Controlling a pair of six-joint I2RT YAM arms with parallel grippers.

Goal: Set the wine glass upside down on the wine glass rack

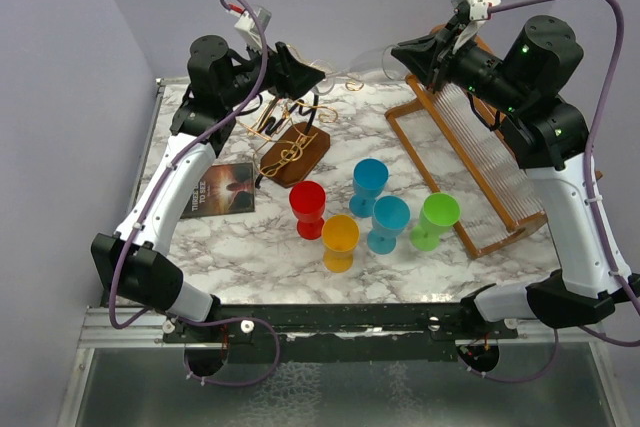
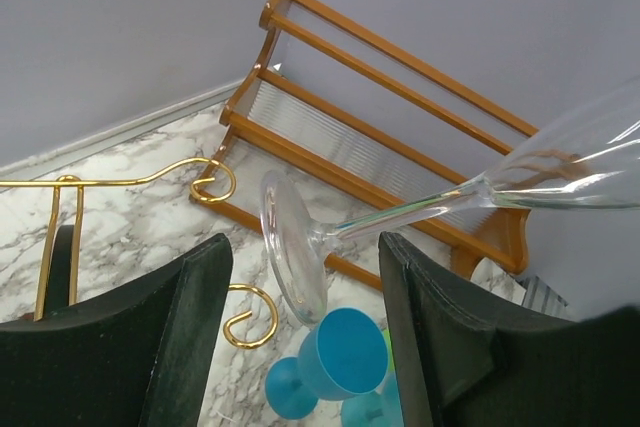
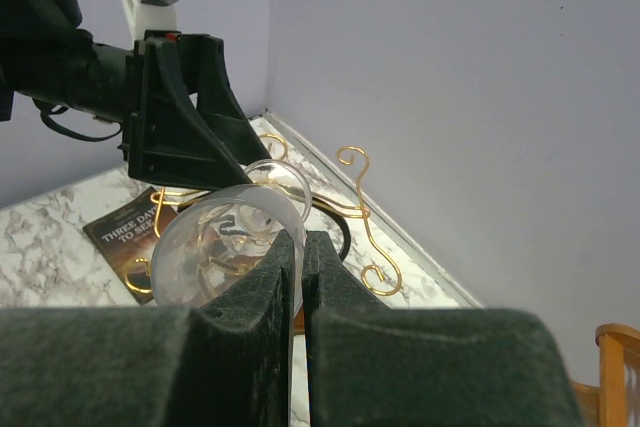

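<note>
The clear wine glass (image 1: 372, 59) hangs in the air on its side between my two grippers, over the back of the table. My right gripper (image 1: 405, 55) is shut, pinching the bowl's rim (image 3: 225, 237) between its fingers (image 3: 265, 277). My left gripper (image 1: 305, 75) is open; in the left wrist view the glass's foot (image 2: 290, 247) sits between its fingers (image 2: 150, 337) without touching them, with the stem running right to the bowl (image 2: 590, 157). The wine glass rack (image 1: 295, 122), gold wire scrolls on a dark wooden base, stands just below the left gripper; its scrolls (image 3: 360, 207) show behind the glass.
A large orange-brown slatted rack (image 1: 480, 162) lies at the right. Red (image 1: 307, 209), yellow (image 1: 340, 240), two blue (image 1: 369, 185) and green (image 1: 436, 219) cups stand mid-table. A book (image 1: 220, 190) lies at the left. Purple walls close the back and sides.
</note>
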